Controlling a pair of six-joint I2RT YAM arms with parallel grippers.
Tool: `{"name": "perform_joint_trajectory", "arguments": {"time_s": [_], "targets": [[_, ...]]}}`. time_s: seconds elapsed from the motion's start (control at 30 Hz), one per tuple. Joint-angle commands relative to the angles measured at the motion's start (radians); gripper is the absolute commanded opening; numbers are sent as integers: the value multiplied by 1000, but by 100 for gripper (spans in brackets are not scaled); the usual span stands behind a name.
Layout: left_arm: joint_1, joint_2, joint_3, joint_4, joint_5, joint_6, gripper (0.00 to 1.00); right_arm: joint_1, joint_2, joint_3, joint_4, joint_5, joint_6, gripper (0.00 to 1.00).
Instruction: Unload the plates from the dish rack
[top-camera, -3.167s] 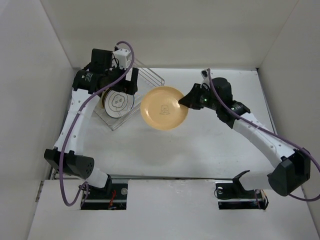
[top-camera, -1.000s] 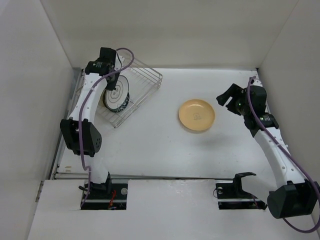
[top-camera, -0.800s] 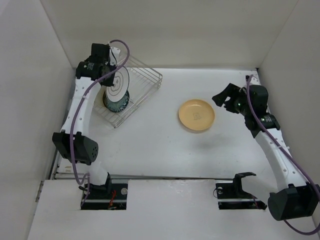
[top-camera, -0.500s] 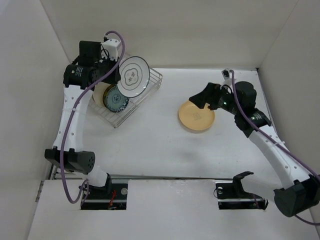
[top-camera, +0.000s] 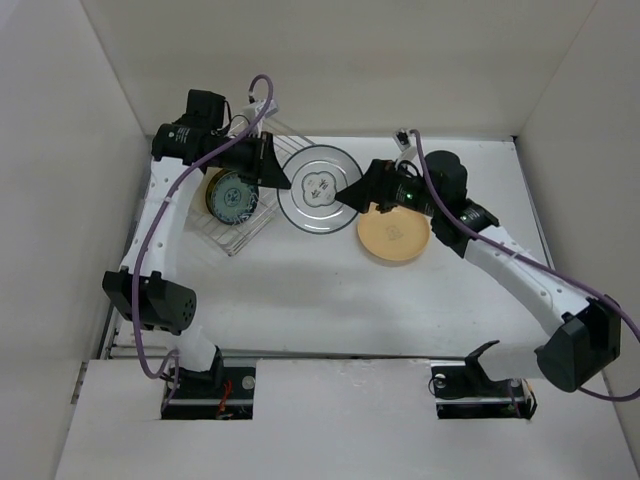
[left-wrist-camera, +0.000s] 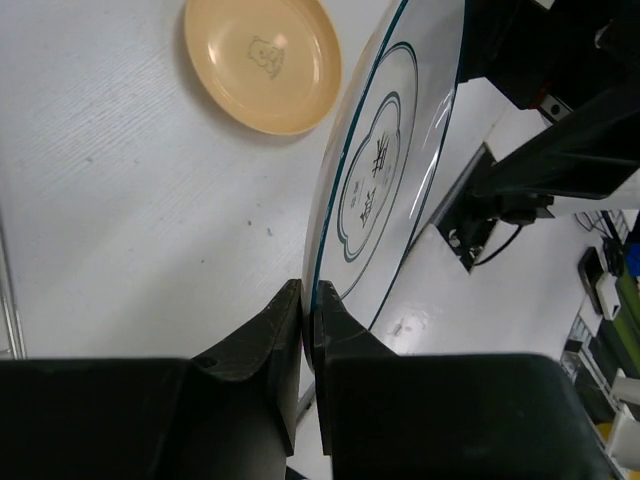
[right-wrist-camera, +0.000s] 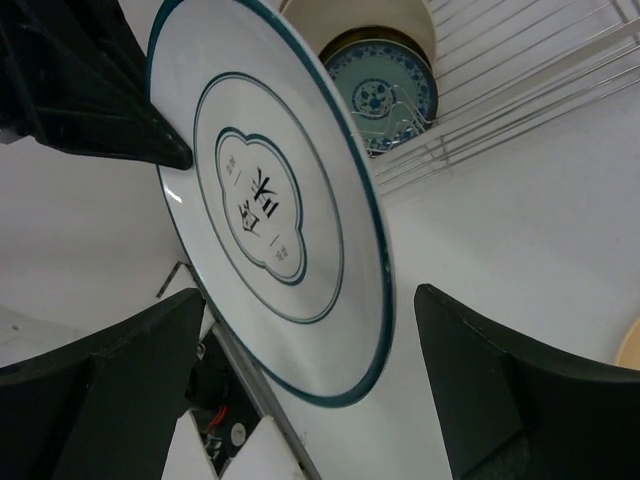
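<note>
facing upward, white plate (top-camera: 318, 190)

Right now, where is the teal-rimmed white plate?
In the top view the white plate hangs between the dish rack and the yellow plate, its left edge pinched by the left gripper, the open right gripper at its right edge.

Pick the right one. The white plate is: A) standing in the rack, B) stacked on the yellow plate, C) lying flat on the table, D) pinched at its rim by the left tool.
D: the left tool is shut on the rim of the white plate, holding it off the table, while the right tool stands open around it.
</note>
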Motion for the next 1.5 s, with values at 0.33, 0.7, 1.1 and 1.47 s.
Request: {"name": "perform_joint_trajectory", "arguments": {"time_s": [0.33,0.7,1.1,1.47], "targets": [[-9,15,-6,-77,138,50,0,1,-8,2,122,-39,35,14],[-9,-6,30,-28,-146,50,100,-23,-74,39,28,154,144,0],[72,-67,4,94,-925,-11,100,-371,-55,10,-82,539,395,0],[82,-47,-135,141,-1077,82,100,-695,132,17,28,611,437,0]]}}
